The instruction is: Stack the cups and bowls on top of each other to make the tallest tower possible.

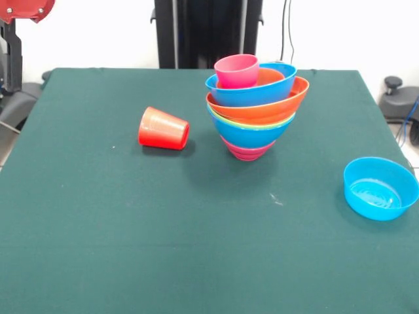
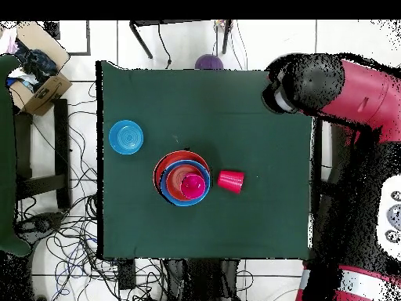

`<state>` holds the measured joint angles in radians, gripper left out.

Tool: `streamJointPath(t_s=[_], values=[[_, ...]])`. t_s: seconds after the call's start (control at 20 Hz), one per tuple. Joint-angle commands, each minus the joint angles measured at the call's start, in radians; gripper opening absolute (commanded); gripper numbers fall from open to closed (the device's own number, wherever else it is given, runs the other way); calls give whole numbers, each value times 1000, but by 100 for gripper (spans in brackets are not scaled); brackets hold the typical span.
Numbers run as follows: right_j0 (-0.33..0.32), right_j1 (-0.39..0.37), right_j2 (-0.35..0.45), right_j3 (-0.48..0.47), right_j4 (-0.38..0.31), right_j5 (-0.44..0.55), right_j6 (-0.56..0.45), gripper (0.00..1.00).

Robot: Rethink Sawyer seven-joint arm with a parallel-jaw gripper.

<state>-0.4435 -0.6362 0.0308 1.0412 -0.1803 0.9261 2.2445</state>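
A tower (image 1: 255, 108) of nested bowls, topped by a pink cup (image 1: 237, 70), is seen mid-table. A red cup (image 1: 163, 129) lies tipped just left. A light blue bowl (image 1: 380, 188) sits well right. Jaw state cannot be told.

Arm (image 2: 352, 86): glossy red shell, thick and rounded, ending in a bulky black cylindrical joint (image 2: 301, 82). Second red segment (image 2: 364, 282) low at the picture's edge, with a white-grey panel (image 2: 391, 215) alongside. Front view: red housing corner (image 1: 23, 10) with small screws, top left.
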Motion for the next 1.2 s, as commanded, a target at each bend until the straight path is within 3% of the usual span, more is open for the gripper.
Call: streamJointPath(t_s=[0.05, 0.4, 0.65, 1.2], values=[[-17, 31, 92, -85, -105, 357, -435, 100], [26, 142, 123, -122, -111, 260, -367, 100], [48, 199, 143, -157, -78, 262, -351, 100], [101, 229, 165, -167, -50, 263, -307, 100]])
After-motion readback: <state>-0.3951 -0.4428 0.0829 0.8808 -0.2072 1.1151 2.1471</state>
